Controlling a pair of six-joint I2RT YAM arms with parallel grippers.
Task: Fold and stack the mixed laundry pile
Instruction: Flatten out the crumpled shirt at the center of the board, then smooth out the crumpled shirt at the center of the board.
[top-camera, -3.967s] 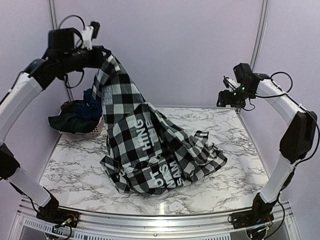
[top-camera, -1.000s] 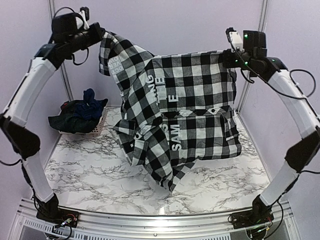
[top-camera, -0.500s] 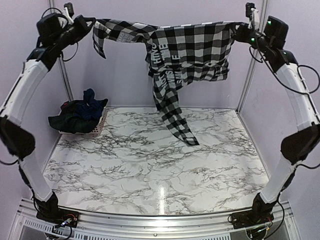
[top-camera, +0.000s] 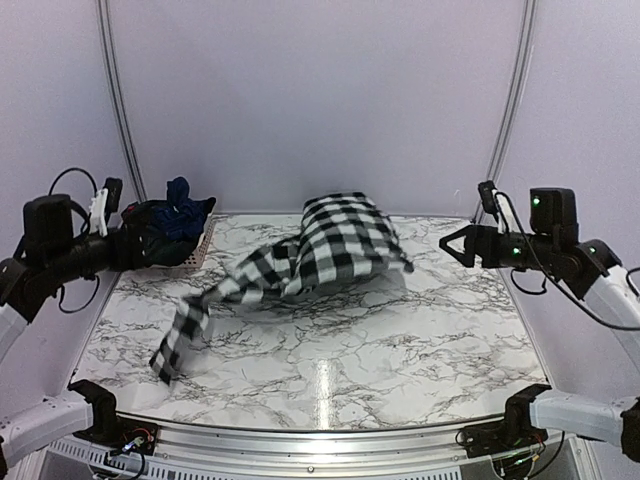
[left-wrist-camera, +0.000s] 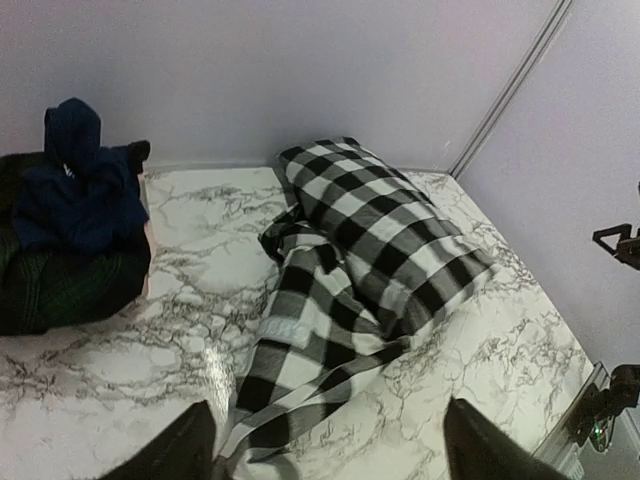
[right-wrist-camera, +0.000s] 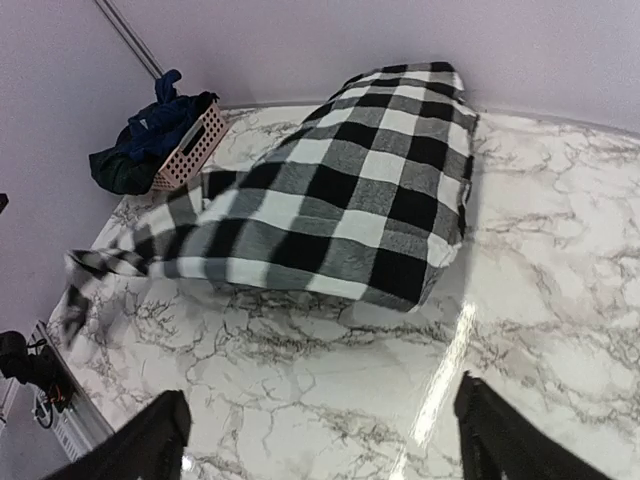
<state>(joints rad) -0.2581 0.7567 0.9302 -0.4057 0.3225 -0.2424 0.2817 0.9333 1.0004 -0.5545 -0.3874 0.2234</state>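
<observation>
Well, both of my grippers are spread wide and hold nothing: my left gripper (left-wrist-camera: 325, 420) hovers just in front of the basket (right-wrist-camera: 190, 150), and my right gripper (right-wrist-camera: 320, 420) hangs well apart from the basket, on the other side of the black-and-white check shirt (top-camera: 340, 240). That shirt sits to the right of the basket, apart from it, as a puffed-up mound on the marble tabletop (top-camera: 400, 340). One long strip of it trails away from the mound toward the near edge, in front of the basket. Its end is blurred, so I cannot tell whether it lies flat. Inside the basket the navy blue T-shirt (left-wrist-camera: 80, 190) is heaped on the dark green-and-navy plaid garment (left-wrist-camera: 60, 285), which spills over the basket's side.
</observation>
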